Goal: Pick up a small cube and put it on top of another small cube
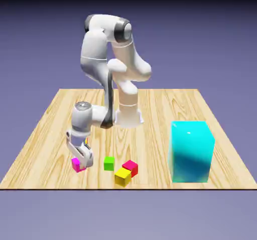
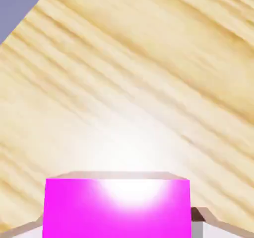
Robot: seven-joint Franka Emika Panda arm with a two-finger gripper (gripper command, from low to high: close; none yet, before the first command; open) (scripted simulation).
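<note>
The tiny magenta cube (image 1: pixel 77 165) rests on the table near its front edge, at the exterior view's left. My gripper (image 1: pixel 81 164) is down over it with its fingers closed against the cube's sides. In the hand view the magenta cube (image 2: pixel 117 207) fills the bottom middle, glossy with a bright glare, and a grey fingertip (image 2: pixel 208 224) shows at its right corner. The tiny red cube (image 1: pixel 131 167) sits farther to the exterior view's right, touching a yellow cube.
A small green cube (image 1: pixel 109 163) lies between the magenta and red cubes. A small yellow cube (image 1: pixel 122 176) sits just in front of the red one. A big cyan block (image 1: pixel 191 151) stands at the right. The table's front edge (image 1: pixel 125 188) is close.
</note>
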